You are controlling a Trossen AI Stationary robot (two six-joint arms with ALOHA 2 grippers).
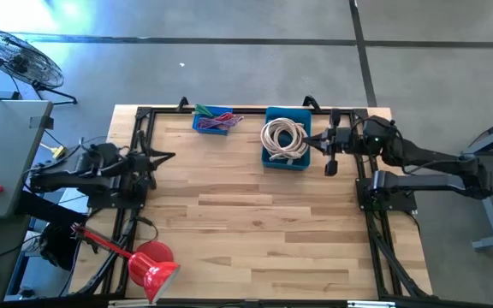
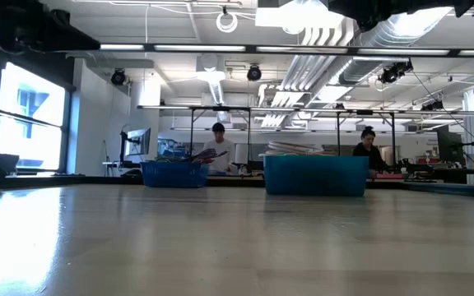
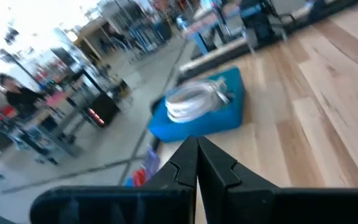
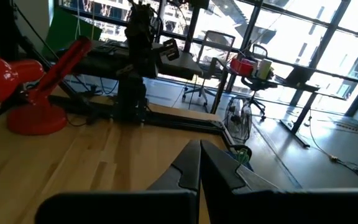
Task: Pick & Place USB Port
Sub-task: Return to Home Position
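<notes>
Counter (image 1: 255, 239): bare wood across its middle and near side, with nothing loose on it.

Right arm (image 1: 426, 162): reaches in from the right edge, its forward end just beside the large bin (image 1: 288, 112).

Left arm (image 1: 84, 171): folded at the left edge, well apart from both bins.

Large bin: at the far edge, right of centre. It holds the white cable (image 1: 283, 137), coiled and rising above the rim.

Lamp (image 1: 151, 261): red, at the near left corner, clear of both arms.

Small bin (image 1: 199, 127): at the far edge, left of the large bin and apart from it. The coloured cables (image 1: 219, 118), red and purple, lie in it; one end appears to reach over the rim.

Right gripper (image 4: 200, 148): fingers (image 4: 188, 165) clenched tip to tip, carrying nothing.

Left gripper (image 3: 197, 144): fingers (image 3: 185, 165) likewise closed on nothing, pointing toward the large bin.

Assessment: sorting looks finished; only the retreat to rest remains, and it falls to both arms. To do it well, the right arm should stay clear of the large bin's wall while folding back, so that it neither nudges the bin nor catches a loop of the white cable. Keep the fingers closed throughout. The left arm is still in motion.

Markings: no brand, label or writing can be read on bins, cables, lamp or arms in any view.
</notes>
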